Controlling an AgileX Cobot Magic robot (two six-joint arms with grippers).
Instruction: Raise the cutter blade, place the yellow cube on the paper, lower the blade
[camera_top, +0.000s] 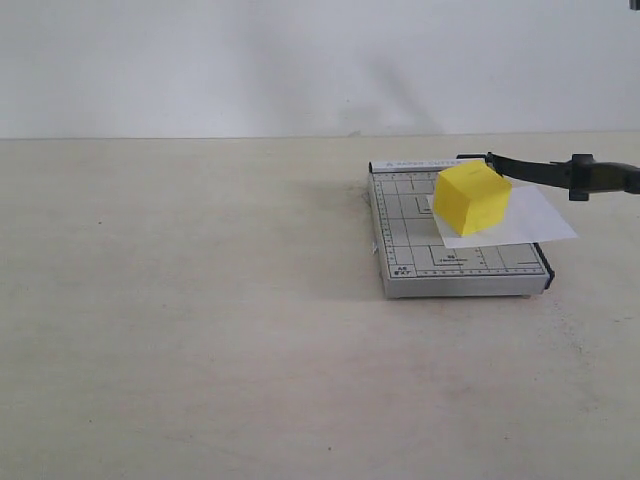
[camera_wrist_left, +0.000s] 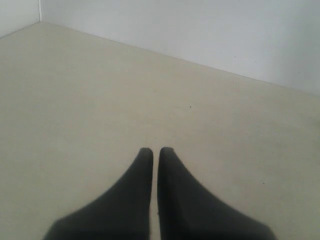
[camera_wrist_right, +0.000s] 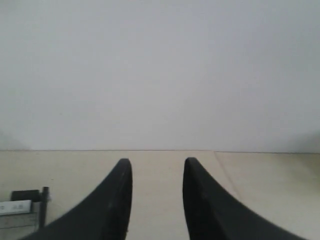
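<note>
The yellow cube (camera_top: 472, 197) sits on the white paper (camera_top: 535, 222), which lies on the grey gridded cutter base (camera_top: 400, 250) and overhangs its right edge. The cutter blade (camera_top: 530, 168) is off the base, reaching rightward from its hinge at the far right corner, with its thick handle (camera_top: 600, 178) at the frame edge. Neither arm shows in the exterior view. My left gripper (camera_wrist_left: 155, 149) is shut with nothing in it, over bare table. My right gripper (camera_wrist_right: 157, 162) is open and empty, facing the wall; a corner of the cutter base (camera_wrist_right: 17, 207) shows beside it.
The beige tabletop (camera_top: 180, 300) stretches left of and in front of the cutter. A white wall (camera_top: 300, 60) closes off the back edge of the table.
</note>
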